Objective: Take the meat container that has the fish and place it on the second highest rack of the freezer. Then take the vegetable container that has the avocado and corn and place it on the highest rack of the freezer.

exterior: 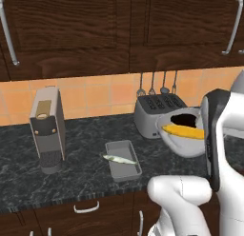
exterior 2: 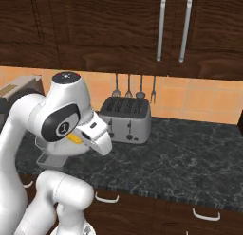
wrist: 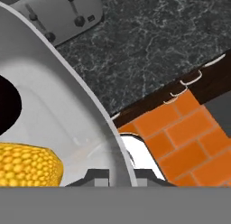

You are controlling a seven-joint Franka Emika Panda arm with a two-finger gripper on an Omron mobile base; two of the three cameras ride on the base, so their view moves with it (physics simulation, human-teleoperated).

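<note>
The bowl point(exterior: 183, 135) hangs tilted in the air in front of the toaster point(exterior: 155, 113), above the tabletop point(exterior: 86, 149). Inside it lie the corn point(exterior: 183, 131), a yellow-orange cob with a bumpy kernel surface, and the avocado point(exterior: 185, 120), a dark, nearly black lump just behind the cob. The bowl is round, smooth and grey with a metallic sheen and a wide rim.

The tray point(exterior: 123, 160) sits flat on the tabletop, left of the bowl and well apart from it. It is shallow, grey and rectangular with rounded corners. The fish point(exterior: 120, 158), slim and silvery-green, lies across it, and its ends reach over the long walls.

The hand point(wrist: 116, 177) is nearly closed, its two dark tips clamped on the bowl's rim point(wrist: 97, 114), one on each side of the thin wall. In the hand view the corn point(wrist: 27, 166) and avocado point(wrist: 9, 108) rest against the pale inner surface.

The tabletop is dark, marbled stone. The toaster is brushed grey metal with four slots. A boxy grey coffee machine point(exterior: 46, 128) stands at the left. The wall behind is orange tile, under dark wooden cabinets point(exterior: 95, 30).
</note>
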